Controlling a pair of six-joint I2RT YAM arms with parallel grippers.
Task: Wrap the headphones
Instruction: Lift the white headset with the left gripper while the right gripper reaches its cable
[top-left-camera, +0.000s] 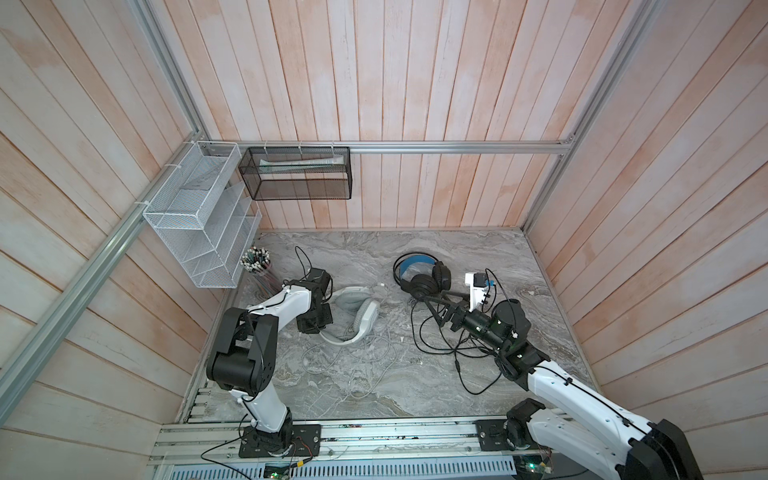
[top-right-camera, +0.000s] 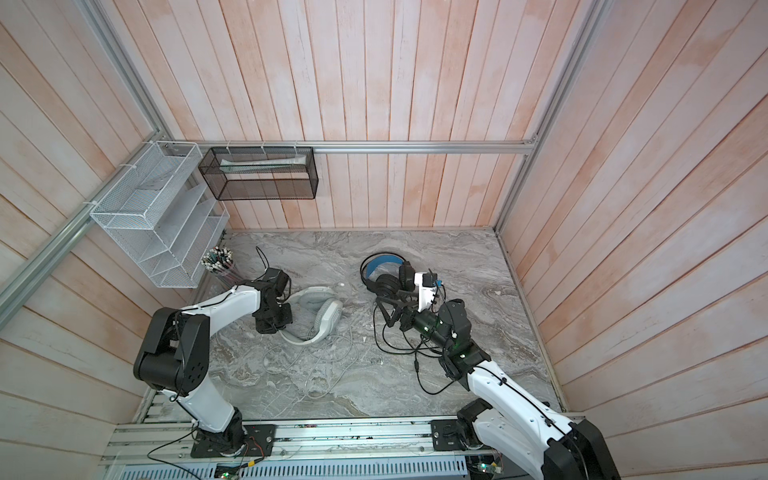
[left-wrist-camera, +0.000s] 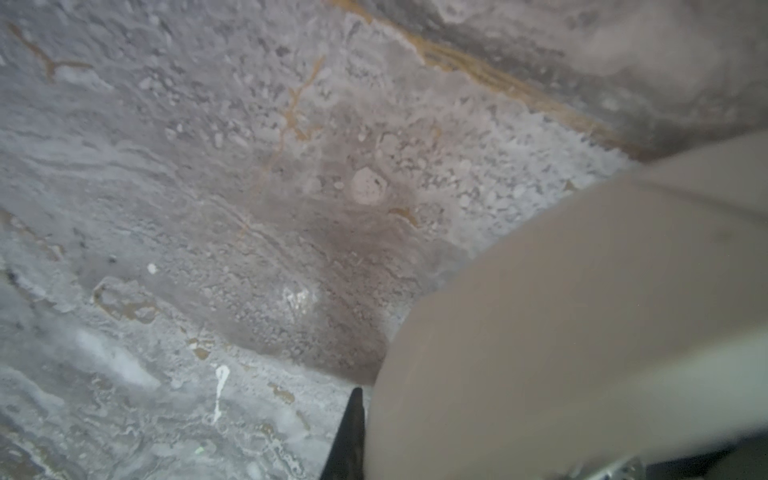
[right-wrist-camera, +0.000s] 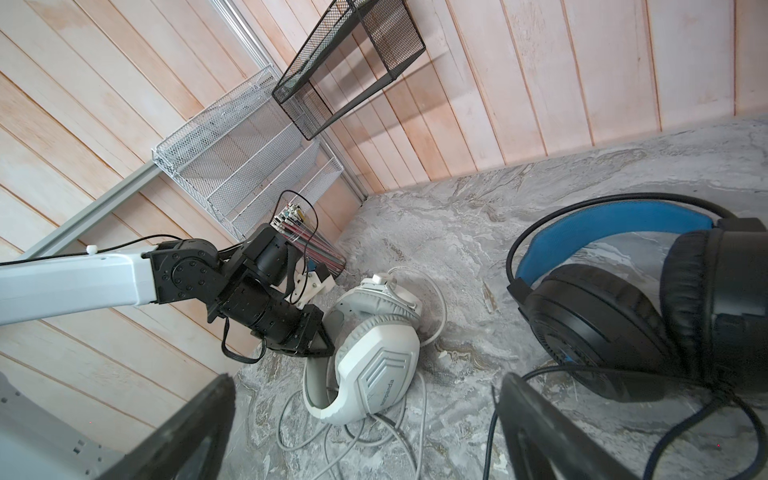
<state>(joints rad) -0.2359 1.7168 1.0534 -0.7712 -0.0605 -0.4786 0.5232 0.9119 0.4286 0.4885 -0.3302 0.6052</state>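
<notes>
Biggest risk: losing the white headset (top-left-camera: 365, 318) out of the left pincer (top-left-camera: 321, 330), clenched, by the look of the left wrist view, on the headband near its middle. A roughly centred hold, but it could still swing or twist free on a lift. Next: dragging the grey-white cable (right-wrist-camera: 424, 395), strewn in loose loops over the desk (top-left-camera: 478, 249) toward the near edge, and catching it under an ear cup during winding. Same hazard on the other side, with the black cable (top-left-camera: 456, 366) sprawled in overlapping loops right beneath the right pincer (top-left-camera: 432, 309), released wide and hovering just beside the black headset (top-left-camera: 424, 282) with nothing held. Easy there to pinch two strands at once or to knock the cups. Also worth minding: the cup of pencils (top-left-camera: 259, 266) close behind the left arm (top-left-camera: 286, 303). As for looks: white set lying on its side left of centre, cups close together, padded band curving toward the near edge. Black set well apart to the right and further back, with a blue-lined band and cups side by side. Neither cable wound yet.
</notes>
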